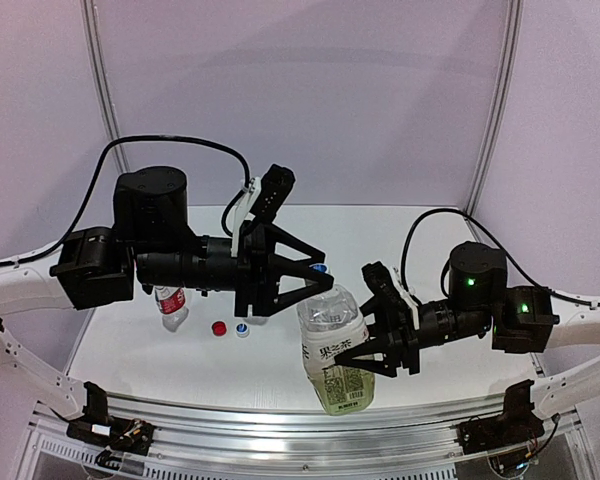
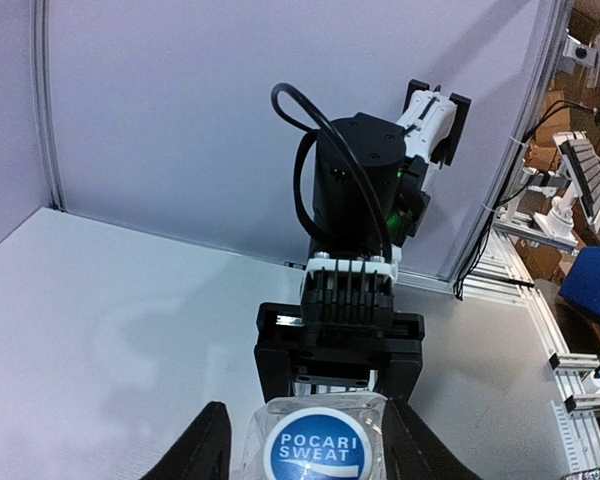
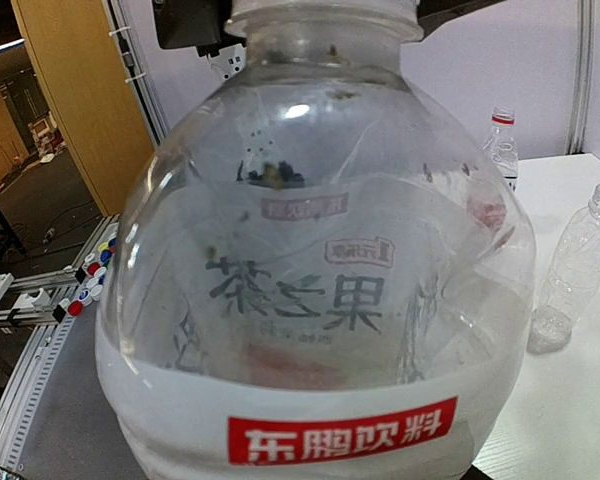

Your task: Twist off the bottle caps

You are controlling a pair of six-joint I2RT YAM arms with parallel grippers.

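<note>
Risk: large clear plastic bottle with white-and-green label [image 1: 335, 360] may spin or slip in right gripper [image 1: 380, 335], clenched on its body above the table's near edge, if left gripper [image 1: 315, 280] torques blue-and-white round cap [image 2: 317, 446] it straddles; can't tell if that's clamped. Bottle looks empty, as does ribbed clear one [image 3: 570, 275]. Red cap [image 1: 219, 328] and white-and-blue cap [image 1: 242, 329] lie loose on white table [image 1: 130, 350]

Robotics lab, white worktop [image 1: 430, 225] boxed by plain panels [image 1: 310, 90], aluminium framing [image 1: 280, 425], neighbouring camera rigs [image 2: 570, 170]
</note>
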